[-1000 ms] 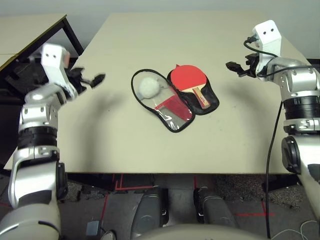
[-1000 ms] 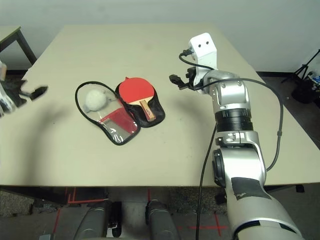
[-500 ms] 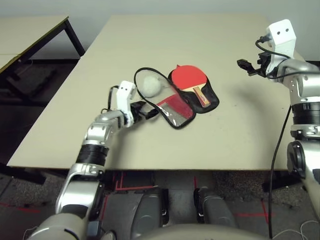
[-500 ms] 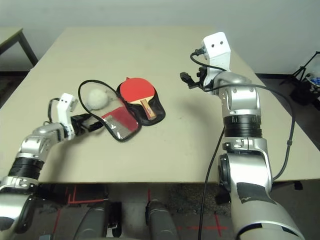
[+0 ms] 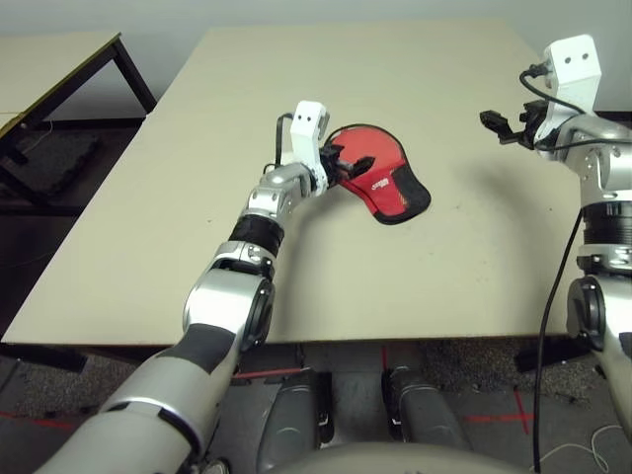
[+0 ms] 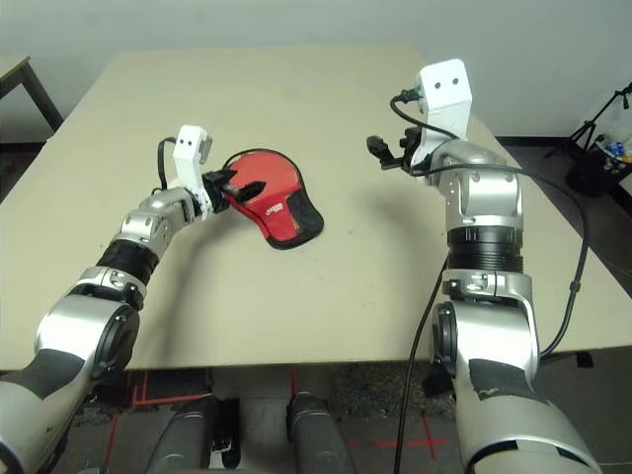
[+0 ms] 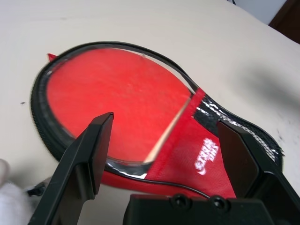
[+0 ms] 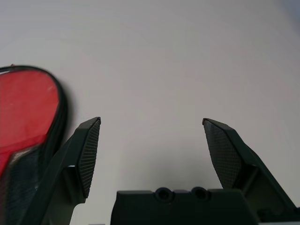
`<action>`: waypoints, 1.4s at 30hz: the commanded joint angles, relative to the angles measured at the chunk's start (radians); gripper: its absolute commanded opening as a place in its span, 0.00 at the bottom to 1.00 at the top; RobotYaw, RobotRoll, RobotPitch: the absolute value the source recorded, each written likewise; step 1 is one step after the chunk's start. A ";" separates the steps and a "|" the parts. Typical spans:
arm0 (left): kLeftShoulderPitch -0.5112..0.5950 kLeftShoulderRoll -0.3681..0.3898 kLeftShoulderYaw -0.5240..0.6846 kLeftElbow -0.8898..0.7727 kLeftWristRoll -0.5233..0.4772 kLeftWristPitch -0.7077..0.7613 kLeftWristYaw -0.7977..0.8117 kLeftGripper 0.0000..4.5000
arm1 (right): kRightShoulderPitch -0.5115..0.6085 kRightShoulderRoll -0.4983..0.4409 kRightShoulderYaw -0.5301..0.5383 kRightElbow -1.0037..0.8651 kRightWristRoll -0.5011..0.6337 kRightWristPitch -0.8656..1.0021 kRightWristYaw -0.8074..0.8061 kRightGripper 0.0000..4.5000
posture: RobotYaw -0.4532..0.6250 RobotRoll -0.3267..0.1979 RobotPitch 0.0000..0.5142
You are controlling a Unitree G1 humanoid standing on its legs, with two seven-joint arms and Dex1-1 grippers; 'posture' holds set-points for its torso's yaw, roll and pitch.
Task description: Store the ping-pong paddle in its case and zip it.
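Swinging in from the table's left edge, my left gripper point(image 5: 348, 164) has flipped the open half of the case point(image 5: 380, 178) over the ping-pong paddle, so the red outside with its white logo faces up where a second ago the bat and pom-pom lay in plain sight. Its fingers point(image 7: 89, 150) are spread wide over the flap and hold nothing. My right gripper point(image 6: 380, 150) hangs at about three o'clock from the case, well apart, fingers point(image 8: 84, 154) spread and empty too. The case lies near the table's point(image 5: 415, 286) middle, narrow end toward five o'clock; the paddle I judge to be inside, its red face showing through the clear window. Stowing looks done; zipping is the step in hand. Next I must find the zipper pull, pin the cover with one gripper and draw the pull around the black edge point(image 7: 44, 131).
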 commanded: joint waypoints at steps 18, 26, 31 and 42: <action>0.275 0.139 0.065 -0.652 -0.104 0.329 0.008 1.00 | 0.023 0.230 -0.310 0.111 0.196 0.699 -0.132 0.99 | 0.48 0.62 0.23; 0.267 0.117 0.051 -0.671 -0.115 0.338 0.022 1.00 | -0.027 0.286 -0.313 0.235 0.194 0.504 -0.177 0.99 | 0.48 0.62 0.24; 0.259 0.114 0.052 -0.673 -0.121 0.338 0.032 1.00 | -0.060 0.296 -0.334 0.359 0.207 0.347 -0.213 0.99 | 0.48 0.62 0.25; 0.257 0.105 0.045 -0.674 -0.124 0.339 0.037 1.00 | -0.082 0.312 -0.371 0.538 0.271 0.154 -0.277 0.99 | 0.47 0.62 0.28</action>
